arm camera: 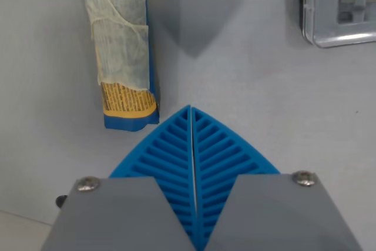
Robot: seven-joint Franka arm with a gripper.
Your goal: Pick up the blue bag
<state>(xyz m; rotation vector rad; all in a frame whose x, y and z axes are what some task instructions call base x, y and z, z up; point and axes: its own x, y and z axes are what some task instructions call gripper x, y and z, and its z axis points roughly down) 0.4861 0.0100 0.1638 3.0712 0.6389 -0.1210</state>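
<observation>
A slim blue bag (122, 45), banded with cream gauze, lies flat on the grey table (252, 92), up-left of the gripper (191, 113), whose blue ribbed fingers meet tip to tip. Likely light and crinkly; pinch across its narrow width.

A pale grey tabletop (264, 98) fills the view, with a grey slatted tray (341, 7) at its upper right corner.

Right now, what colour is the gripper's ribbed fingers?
Blue, like the bag; the fingers show clearly in the wrist view.
</observation>
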